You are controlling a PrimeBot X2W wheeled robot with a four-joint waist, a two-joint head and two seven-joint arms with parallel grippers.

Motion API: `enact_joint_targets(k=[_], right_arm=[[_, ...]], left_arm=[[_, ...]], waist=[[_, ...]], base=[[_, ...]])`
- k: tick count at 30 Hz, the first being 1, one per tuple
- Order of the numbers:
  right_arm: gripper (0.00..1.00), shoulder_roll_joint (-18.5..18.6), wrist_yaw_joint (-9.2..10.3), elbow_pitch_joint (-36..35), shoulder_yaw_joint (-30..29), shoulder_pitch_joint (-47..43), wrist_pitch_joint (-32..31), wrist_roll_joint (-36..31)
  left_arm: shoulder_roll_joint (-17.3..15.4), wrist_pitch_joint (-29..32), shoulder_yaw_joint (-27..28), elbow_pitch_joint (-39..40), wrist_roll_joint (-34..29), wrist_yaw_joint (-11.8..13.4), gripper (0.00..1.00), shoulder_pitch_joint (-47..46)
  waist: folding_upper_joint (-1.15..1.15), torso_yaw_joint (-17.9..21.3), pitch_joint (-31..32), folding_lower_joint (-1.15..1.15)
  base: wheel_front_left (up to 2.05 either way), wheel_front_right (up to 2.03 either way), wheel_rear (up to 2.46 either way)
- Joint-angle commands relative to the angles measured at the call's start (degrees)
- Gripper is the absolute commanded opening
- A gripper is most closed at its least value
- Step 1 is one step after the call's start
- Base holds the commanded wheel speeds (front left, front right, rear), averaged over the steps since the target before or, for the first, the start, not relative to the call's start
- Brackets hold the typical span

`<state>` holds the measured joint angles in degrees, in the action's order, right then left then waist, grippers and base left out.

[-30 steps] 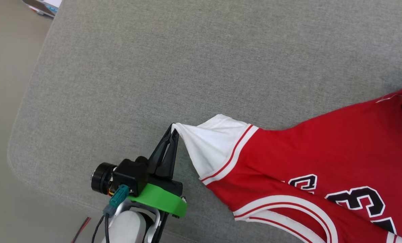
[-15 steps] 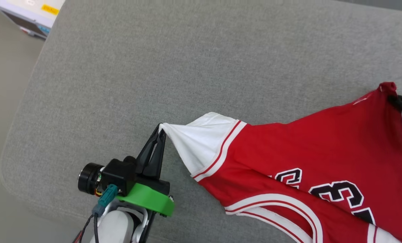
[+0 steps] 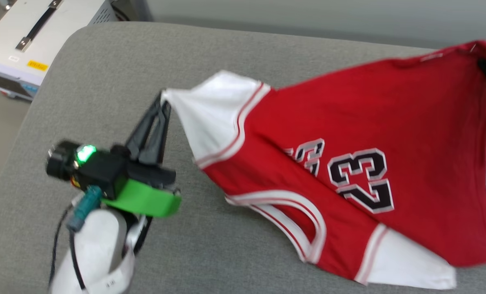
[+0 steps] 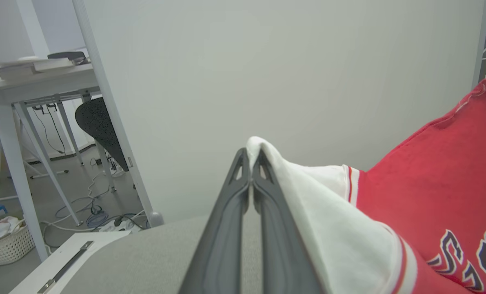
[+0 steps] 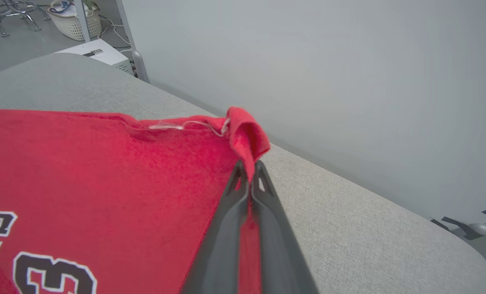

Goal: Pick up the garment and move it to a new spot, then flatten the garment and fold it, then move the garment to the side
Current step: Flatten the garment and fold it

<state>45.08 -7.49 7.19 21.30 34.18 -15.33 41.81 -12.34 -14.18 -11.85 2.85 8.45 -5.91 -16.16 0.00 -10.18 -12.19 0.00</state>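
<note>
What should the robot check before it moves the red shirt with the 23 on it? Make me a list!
1. Left fingers shut on the white sleeve tip: ok.
2. Right fingers shut on the shirt at its red corner: ok.
3. Top edge pulled straight between both grips: not ok, it sags.
4. Whole shirt off the grey cushion: not ok, the lower sleeve seems to lie on it.
5. Bare cushion on the robot's left side for setting down: ok.
6. Grips tight enough not to slip: cannot tell.
</note>
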Motion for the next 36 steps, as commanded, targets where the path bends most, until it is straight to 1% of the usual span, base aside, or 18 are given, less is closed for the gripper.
enact_joint_targets(k=[1, 7, 11, 15, 19, 23, 27, 30, 36], right_arm=[[0.0, -0.8, 0.0, -1.3, -1.4, 0.1, 0.7, -0.8], [0.0, -3.5, 0.0, -6.2, -7.1, 1.5, 0.5, -2.6], [0.0, -5.1, 0.0, -8.6, -10.2, 4.0, -0.4, -4.2], [0.0, -6.1, 0.0, -9.8, -12.2, 8.1, -2.1, -5.7], [0.0, -6.4, 0.0, -8.9, -13.3, 15.1, -3.7, -7.4], [0.0, -6.3, 0.0, -6.9, -13.4, 24.6, -4.9, -9.6], [0.0, -6.5, 0.0, -2.6, -11.5, 35.4, -5.1, -12.5], [0.0, -7.0, 0.0, 2.3, -9.7, 43.7, -3.8, -14.7], [0.0, -8.5, 0.0, 12.2, -6.7, 57.8, 0.6, -18.2]], left_arm=[[-0.6, 0.5, 0.4, 1.2, 0.2, -0.5, 0.0, -3.5], [-3.3, 3.2, 0.6, 3.7, 2.9, -1.2, 0.0, -14.4], [-5.2, 5.2, -0.4, 3.7, 4.9, -1.4, 0.0, -22.1], [-6.9, 6.4, -2.0, 1.9, 6.4, -1.5, 0.0, -30.9], [-8.7, 7.1, -4.0, -1.0, 8.1, -1.6, 0.0, -40.8], [-10.2, 7.0, -5.9, -5.6, 10.3, -1.6, 0.0, -51.7], [-11.4, 6.1, -7.3, -11.7, 11.9, -1.6, 0.0, -62.5], [-12.2, 5.1, -9.0, -16.7, 11.8, -1.6, 0.0, -70.7], [-12.0, 2.7, -11.7, -24.8, 12.9, -1.6, 0.0, -84.4]], waist=[[0.0, 2.0, 1.8, 0.0], [0.0, 3.6, 1.5, 0.0], [0.0, 4.3, 0.0, 0.0], [0.0, 4.6, -3.1, 0.0], [0.0, 4.7, -7.8, 0.0], [0.0, 4.6, -13.0, 0.0], [0.0, 4.9, -17.6, 0.0], [0.0, 5.3, -20.4, 0.0], [0.0, 5.4, -24.0, 0.0]], base=[[0.0, 0.0, 0.0], [0.0, 0.0, 0.0], [0.0, 0.0, 0.0], [0.0, 0.0, 0.0], [0.0, 0.0, 0.0], [0.0, 0.0, 0.0], [0.0, 0.0, 0.0], [0.0, 0.0, 0.0], [0.0, 0.0, 0.0]])
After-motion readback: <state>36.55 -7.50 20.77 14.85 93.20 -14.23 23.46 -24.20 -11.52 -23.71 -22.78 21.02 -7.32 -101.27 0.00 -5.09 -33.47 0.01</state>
